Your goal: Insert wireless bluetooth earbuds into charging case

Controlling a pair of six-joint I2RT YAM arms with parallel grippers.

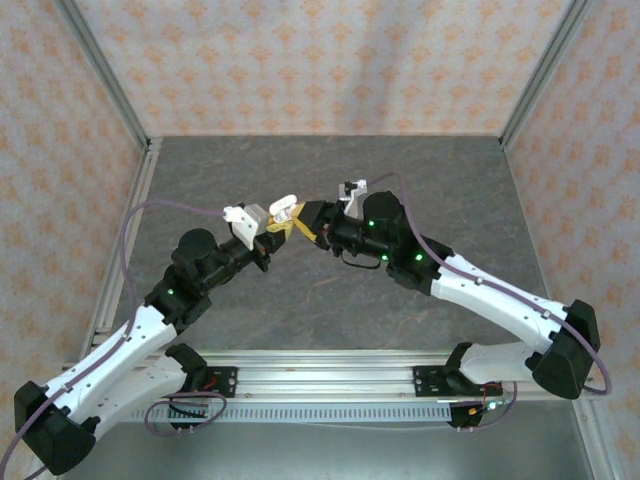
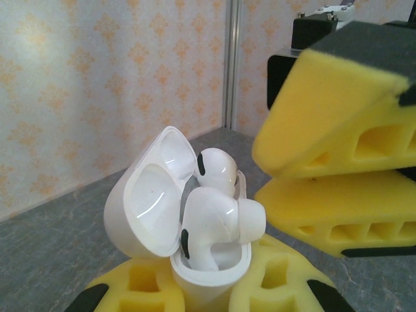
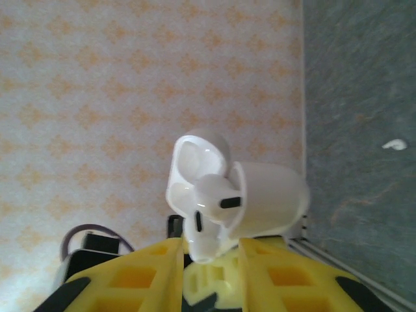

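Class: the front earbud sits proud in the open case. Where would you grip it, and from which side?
Probably the front earbud by its bulging head, coming from the side opposite the lid: its stem sits down in the case, and the raised lid blocks the other side.

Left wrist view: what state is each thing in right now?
charging case: lid open
rear earbud: in the case
front earbud: in the case, riding high
left end effector: shut on the charging case
right end effector: slightly open, holding nothing
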